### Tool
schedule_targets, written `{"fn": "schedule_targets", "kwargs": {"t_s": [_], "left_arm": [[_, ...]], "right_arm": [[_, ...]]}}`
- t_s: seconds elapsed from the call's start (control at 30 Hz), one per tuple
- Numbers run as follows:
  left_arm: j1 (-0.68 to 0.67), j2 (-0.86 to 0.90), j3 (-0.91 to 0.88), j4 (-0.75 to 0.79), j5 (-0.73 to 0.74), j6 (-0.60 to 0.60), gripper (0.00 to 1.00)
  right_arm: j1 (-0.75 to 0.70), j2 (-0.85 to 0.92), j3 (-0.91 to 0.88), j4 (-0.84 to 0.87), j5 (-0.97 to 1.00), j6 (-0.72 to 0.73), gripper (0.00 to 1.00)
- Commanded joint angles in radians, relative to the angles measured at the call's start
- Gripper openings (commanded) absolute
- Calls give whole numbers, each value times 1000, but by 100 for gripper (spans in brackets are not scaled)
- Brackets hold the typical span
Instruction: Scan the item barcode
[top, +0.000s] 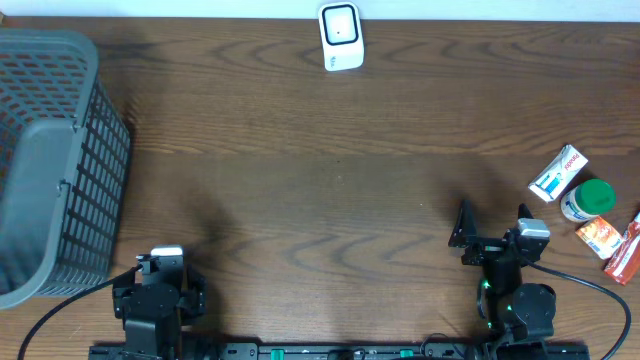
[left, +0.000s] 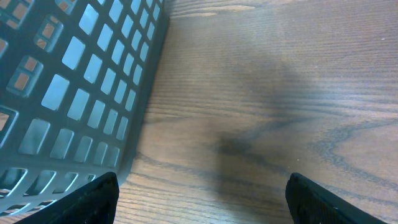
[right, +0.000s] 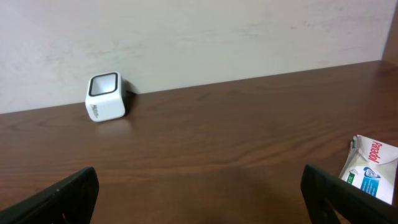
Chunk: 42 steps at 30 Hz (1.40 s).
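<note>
The white barcode scanner (top: 341, 37) stands at the table's far edge, and shows small at the left of the right wrist view (right: 106, 98). The items lie in a cluster at the right: a white and blue box (top: 557, 173) (right: 371, 168), a green-lidded jar (top: 588, 199), an orange packet (top: 599, 237) and a red packet (top: 626, 252). My right gripper (top: 493, 225) (right: 199, 186) is open over bare wood, just left of that cluster. My left gripper (top: 160, 268) (left: 202, 190) is open at the near left, empty, beside the basket.
A large grey mesh basket (top: 50, 165) (left: 68, 81) fills the left side of the table, its wall close to my left fingers. A black cable (top: 590, 282) trails from the right arm toward the table's right edge.
</note>
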<state>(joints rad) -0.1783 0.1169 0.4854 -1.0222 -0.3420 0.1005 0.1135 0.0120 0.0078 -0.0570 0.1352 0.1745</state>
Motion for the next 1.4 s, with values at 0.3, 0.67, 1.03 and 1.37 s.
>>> {"fn": "schedule_targets", "kwargs": {"t_s": [0.3,0.67,1.03,1.37], "left_arm": [[26,-2,-13,433,251,-14,86],[91,-76,-261,765,339,-111,86],[117,-115,-386,910,339,-134,86],[145,-115,-482,972,322,-190,86]], "right_arm": [[-1,-7,-2,-2,6,-11,99],[-1,-7,-2,-2,6,-11,99],[-1,-7,-2,-2,6,-11,99],[-1,-7,-2,-2,6,-11,99]]}}
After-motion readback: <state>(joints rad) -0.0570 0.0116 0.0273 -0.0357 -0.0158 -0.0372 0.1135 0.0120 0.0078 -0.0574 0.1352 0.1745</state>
